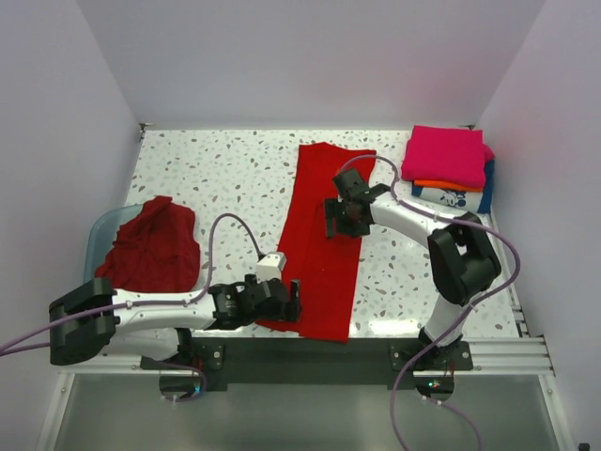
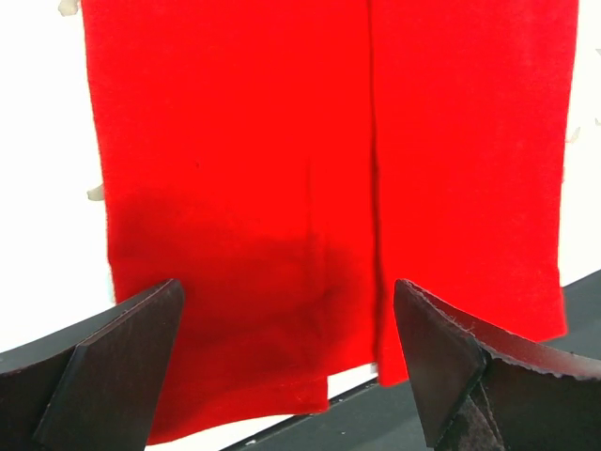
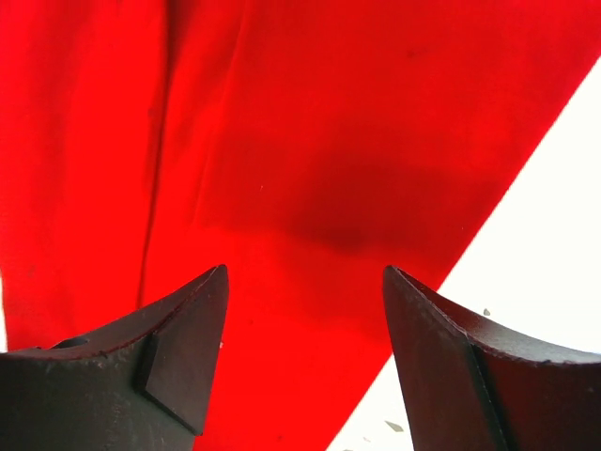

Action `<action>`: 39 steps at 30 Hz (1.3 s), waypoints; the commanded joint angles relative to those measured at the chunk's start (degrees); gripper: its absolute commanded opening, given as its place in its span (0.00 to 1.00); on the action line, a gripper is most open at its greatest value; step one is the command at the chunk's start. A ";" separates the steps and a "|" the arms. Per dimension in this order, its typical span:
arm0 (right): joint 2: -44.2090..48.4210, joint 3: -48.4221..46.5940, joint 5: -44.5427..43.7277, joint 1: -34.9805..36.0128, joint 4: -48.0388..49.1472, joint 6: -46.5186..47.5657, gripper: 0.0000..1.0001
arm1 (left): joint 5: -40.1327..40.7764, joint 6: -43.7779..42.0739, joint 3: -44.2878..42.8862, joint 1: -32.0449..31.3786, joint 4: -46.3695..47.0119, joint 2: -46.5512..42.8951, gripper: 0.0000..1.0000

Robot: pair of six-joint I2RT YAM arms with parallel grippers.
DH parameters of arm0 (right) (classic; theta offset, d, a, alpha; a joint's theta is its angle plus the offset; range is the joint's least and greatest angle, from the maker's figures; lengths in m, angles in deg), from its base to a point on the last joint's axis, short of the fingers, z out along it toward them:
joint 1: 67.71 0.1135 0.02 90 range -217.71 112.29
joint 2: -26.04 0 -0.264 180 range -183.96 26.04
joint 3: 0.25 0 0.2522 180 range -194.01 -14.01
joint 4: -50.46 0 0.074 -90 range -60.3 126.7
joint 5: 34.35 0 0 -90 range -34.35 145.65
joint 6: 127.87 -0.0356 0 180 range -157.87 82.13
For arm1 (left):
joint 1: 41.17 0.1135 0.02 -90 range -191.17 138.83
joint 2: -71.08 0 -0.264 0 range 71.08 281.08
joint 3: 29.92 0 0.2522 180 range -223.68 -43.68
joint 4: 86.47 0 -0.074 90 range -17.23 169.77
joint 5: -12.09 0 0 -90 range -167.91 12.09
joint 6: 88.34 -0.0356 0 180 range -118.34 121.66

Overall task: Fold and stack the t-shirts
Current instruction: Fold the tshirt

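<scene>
Where it stands, the tub (image 1: 101, 231) holds a t-shirt (image 1: 150, 249).

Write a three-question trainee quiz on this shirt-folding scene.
1. True or false: the left gripper and right gripper are both open over the long flat bright red cloth t-shirt.
2. Which folded cloth t-shirt tops the far-right stack? A orange, B magenta pink, C white.
3. What holds the crumpled dark red cloth shirt?
Key: 1 true; 2 B; 3 the translucent teal plastic tub.
</scene>
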 commanded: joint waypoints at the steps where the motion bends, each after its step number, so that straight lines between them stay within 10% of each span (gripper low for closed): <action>1: -1.84 0.11 -3.93 0.40 2.91 -1.09 0.70 | 1.71 0.35 1.16 -0.31 3.17 -0.45 0.99; 39: -16.10 -10.10 -9.21 0.31 -1.75 -0.03 0.71 | -0.49 2.98 -3.15 -1.72 6.61 12.31 1.00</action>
